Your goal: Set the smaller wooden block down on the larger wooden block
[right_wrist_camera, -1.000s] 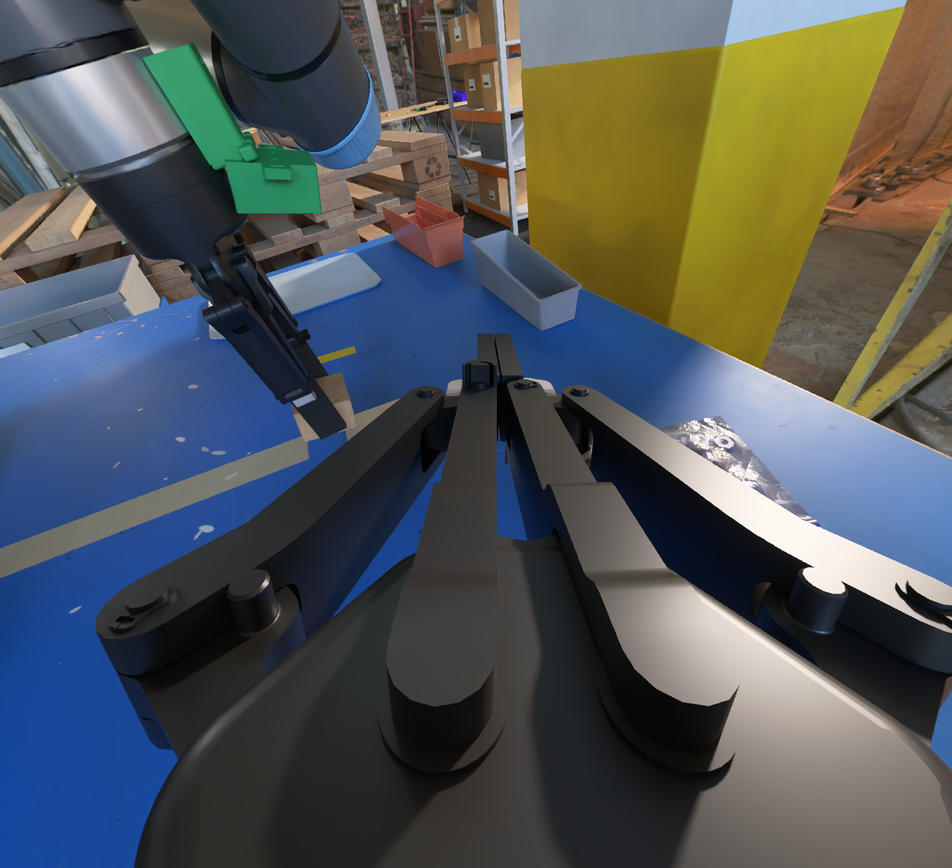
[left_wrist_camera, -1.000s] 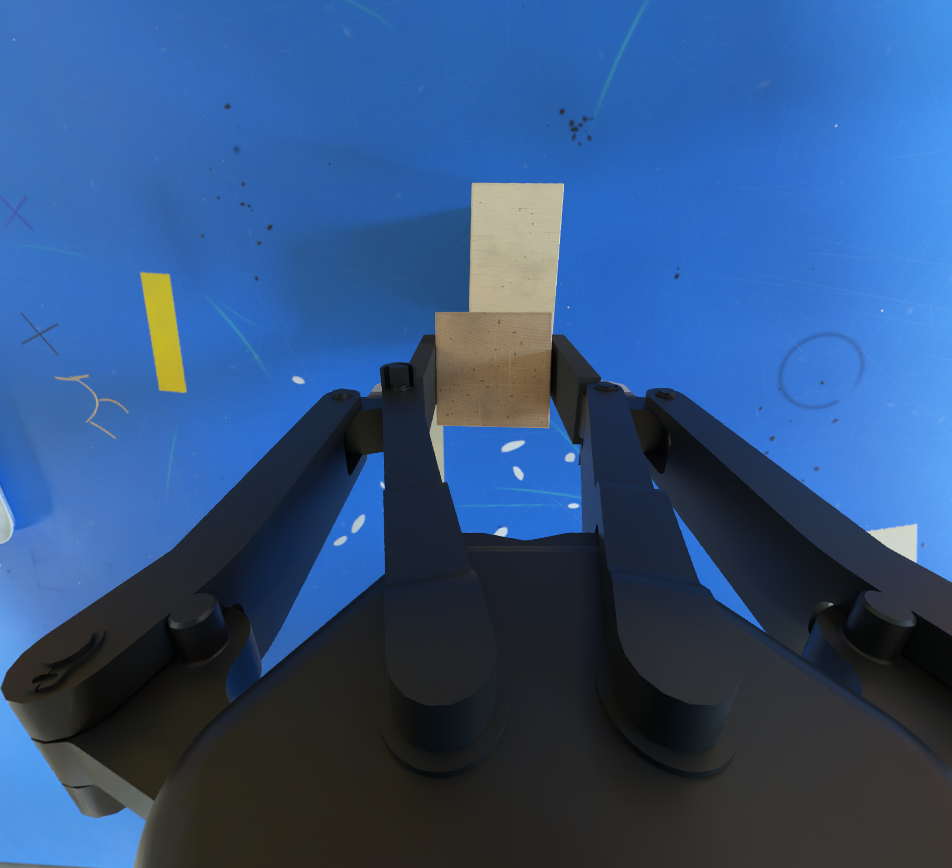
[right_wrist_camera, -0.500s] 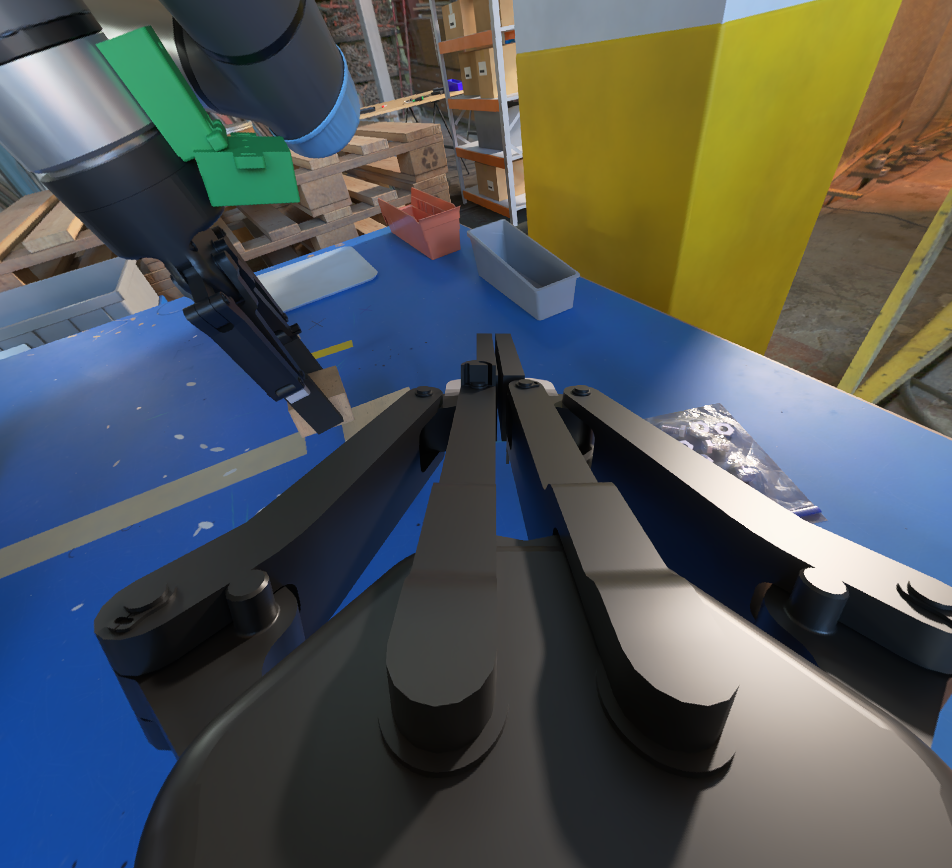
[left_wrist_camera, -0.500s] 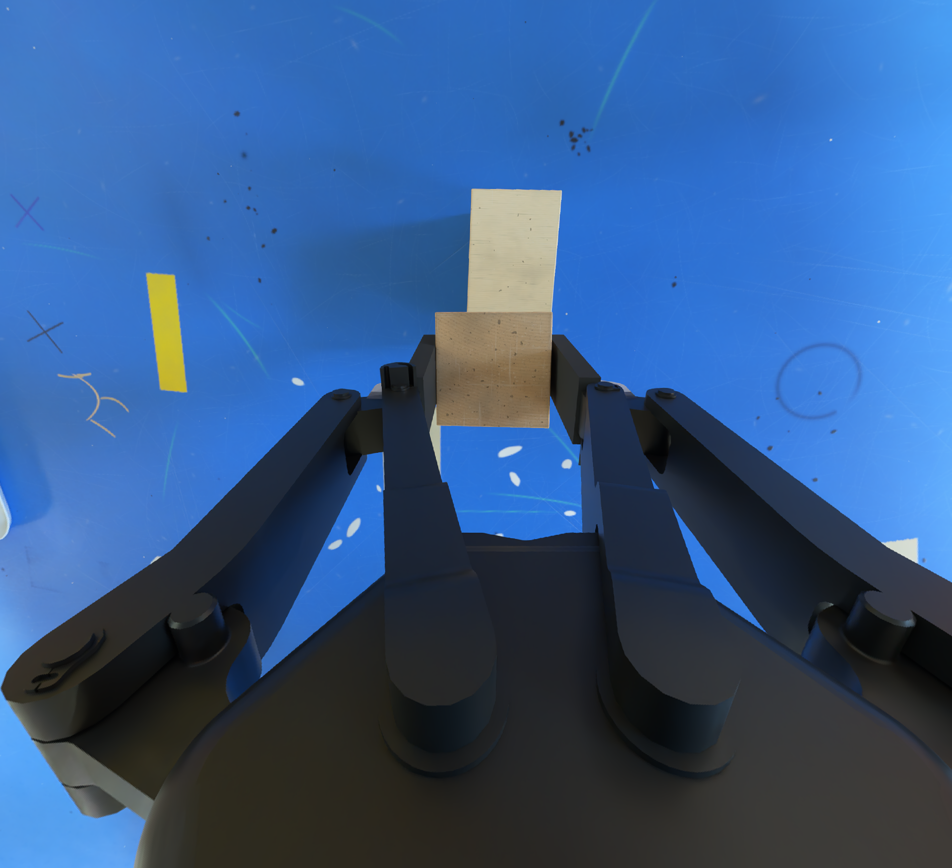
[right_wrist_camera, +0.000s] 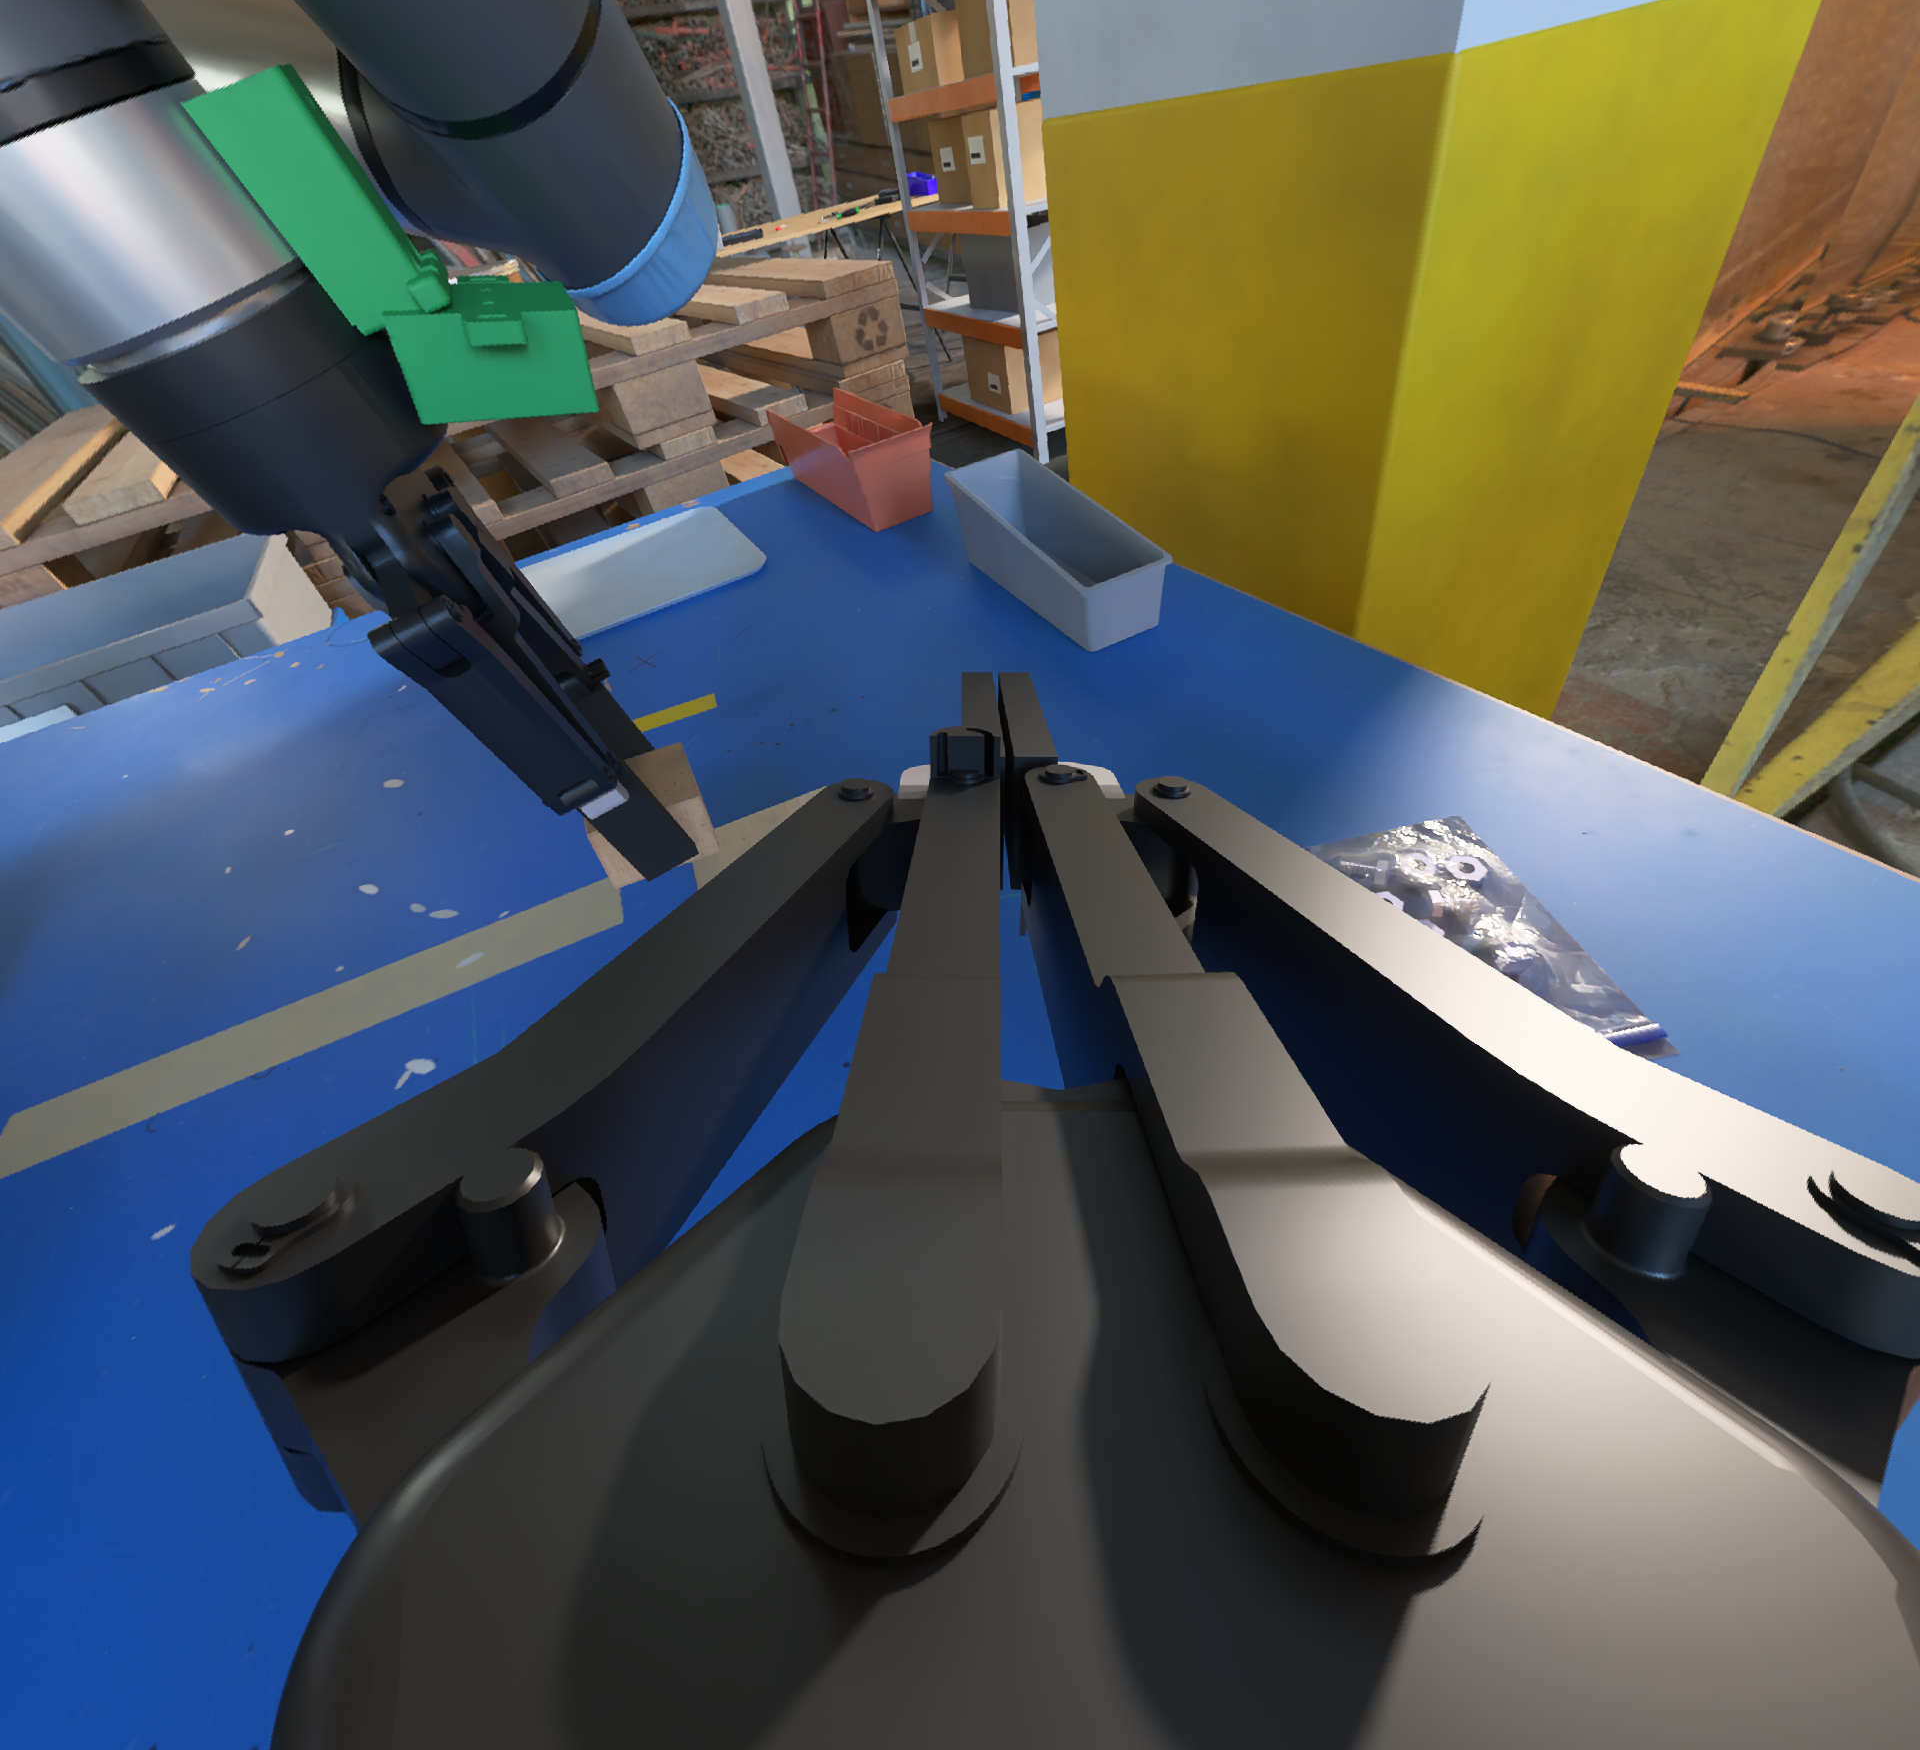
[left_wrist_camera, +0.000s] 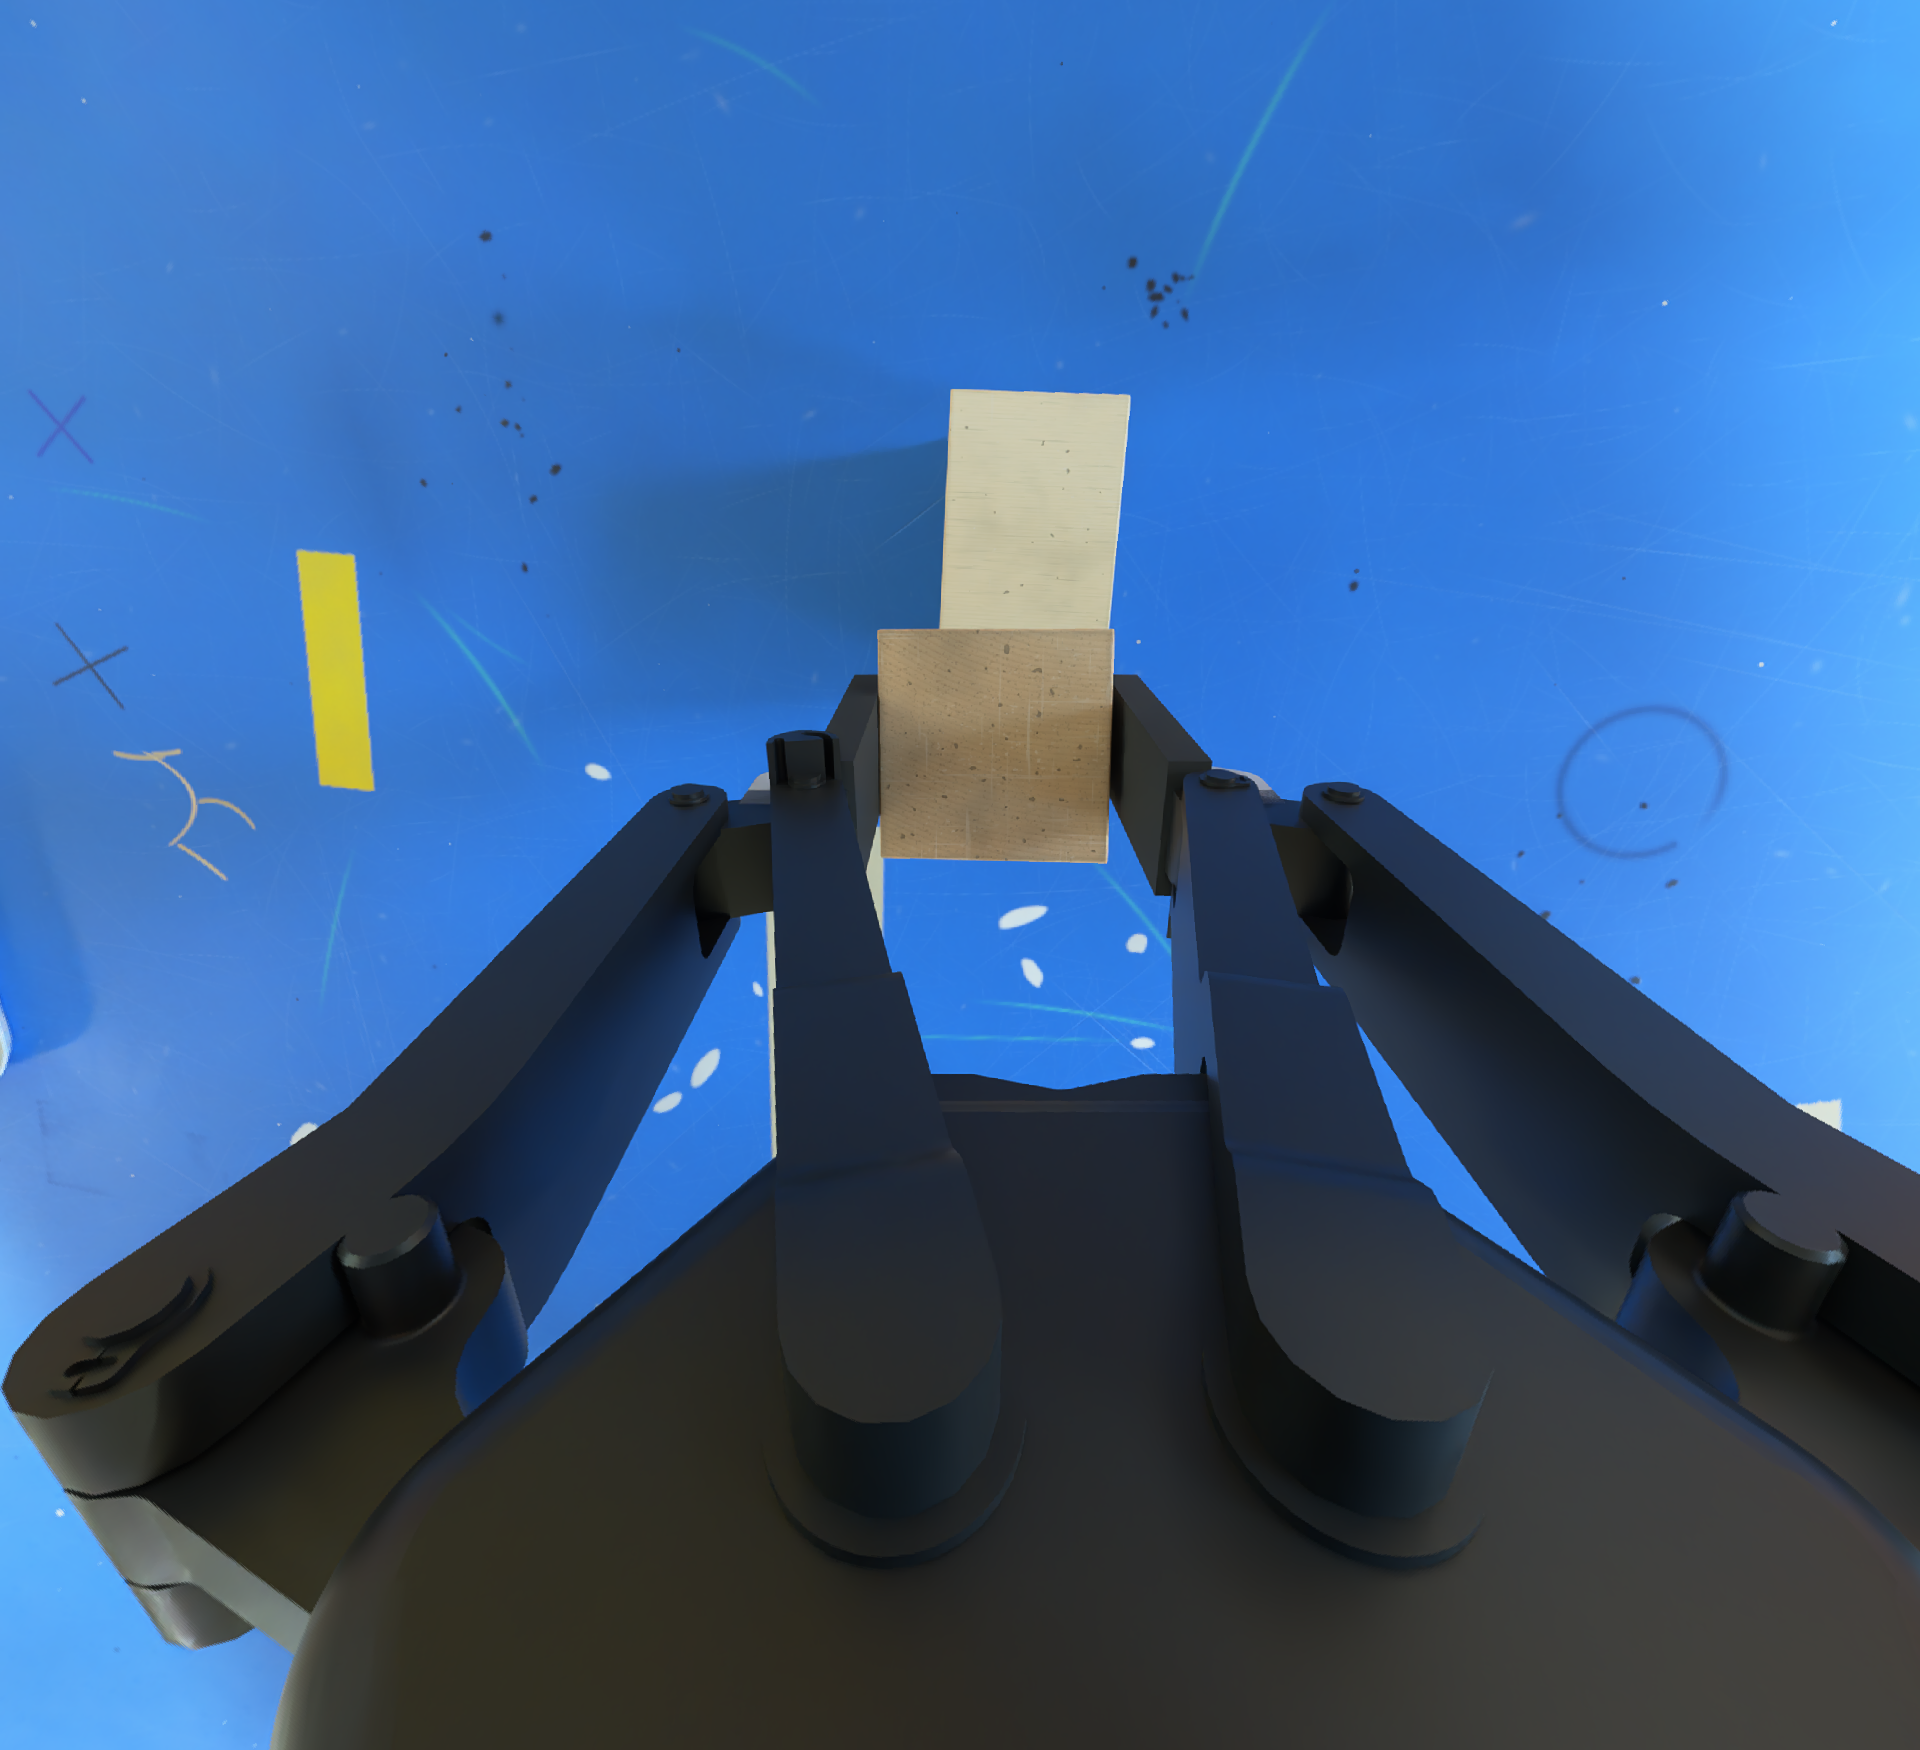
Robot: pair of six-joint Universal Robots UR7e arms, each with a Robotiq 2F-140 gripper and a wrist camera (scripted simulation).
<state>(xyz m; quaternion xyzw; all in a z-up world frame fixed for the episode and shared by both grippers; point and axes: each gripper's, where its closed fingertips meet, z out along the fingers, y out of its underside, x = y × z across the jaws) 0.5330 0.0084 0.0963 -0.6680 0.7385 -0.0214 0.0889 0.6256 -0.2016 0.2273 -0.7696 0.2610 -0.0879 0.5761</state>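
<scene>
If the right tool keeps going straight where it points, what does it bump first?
Probably the bare blue table. The right tool is shut and empty, and nothing seems to lie just ahead, though depth is unclear.

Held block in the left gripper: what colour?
Light tan wood with dark specks, clearest in the left wrist view.

Table (left_wrist_camera: 1455,142): saturated blue, scratched in pale teal, speckled with black dots and white flecks; dark crosses and a dark ring are drawn on it.
Tape strip (left_wrist_camera: 335,670) left of the smaller block: yellow.
Smaller block (left_wrist_camera: 994,744): tan, finely dark-speckled.
Larger block (left_wrist_camera: 1034,511), just beyond the smaller block: pale cream, faintly flecked.
Left gripper (left_wrist_camera: 994,765) and right gripper (right_wrist_camera: 995,713): matte black.
Bracket (right_wrist_camera: 416,298) above the smaller block: bright green.
Bins beyond the smaller block: one salmon-red (right_wrist_camera: 857,459), one grey (right_wrist_camera: 1055,547).
Pillar (right_wrist_camera: 1403,246) beyond the grey bin: yellow below, grey-white above.
</scene>
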